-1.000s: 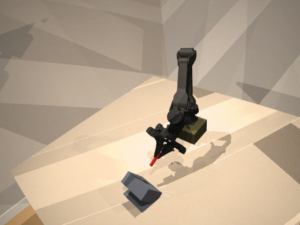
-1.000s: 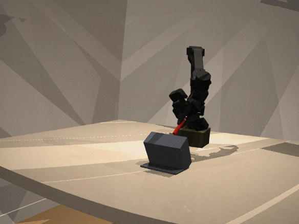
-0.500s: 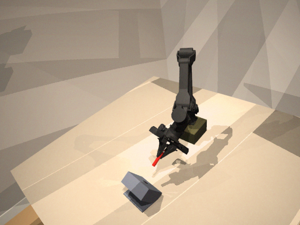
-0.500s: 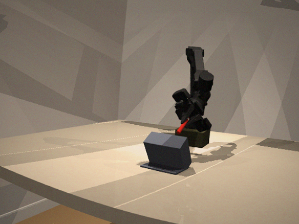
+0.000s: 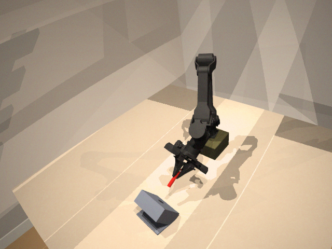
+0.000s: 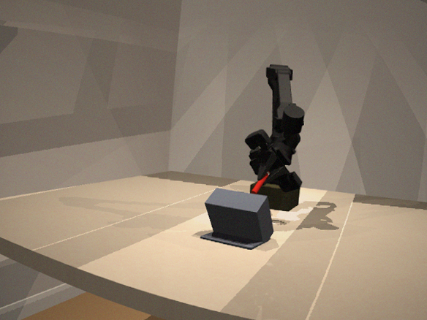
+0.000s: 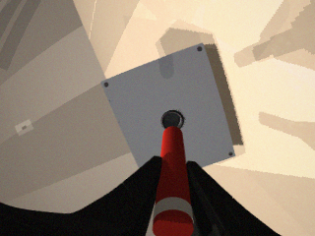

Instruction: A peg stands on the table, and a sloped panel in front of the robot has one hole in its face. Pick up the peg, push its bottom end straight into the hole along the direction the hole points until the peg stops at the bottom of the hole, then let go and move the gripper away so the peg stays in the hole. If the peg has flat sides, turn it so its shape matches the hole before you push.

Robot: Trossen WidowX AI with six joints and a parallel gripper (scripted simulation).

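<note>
The gripper (image 7: 172, 187) is clamped on the peg (image 7: 172, 177); its long axis is aimed at 12 o'clock, toward the hole (image 7: 172, 118).

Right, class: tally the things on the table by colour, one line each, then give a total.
Red: 1, the peg held in the tool
Grey-blue: 1, the sloped panel
Olive: 1, the arm's base block
Total: 3
</note>
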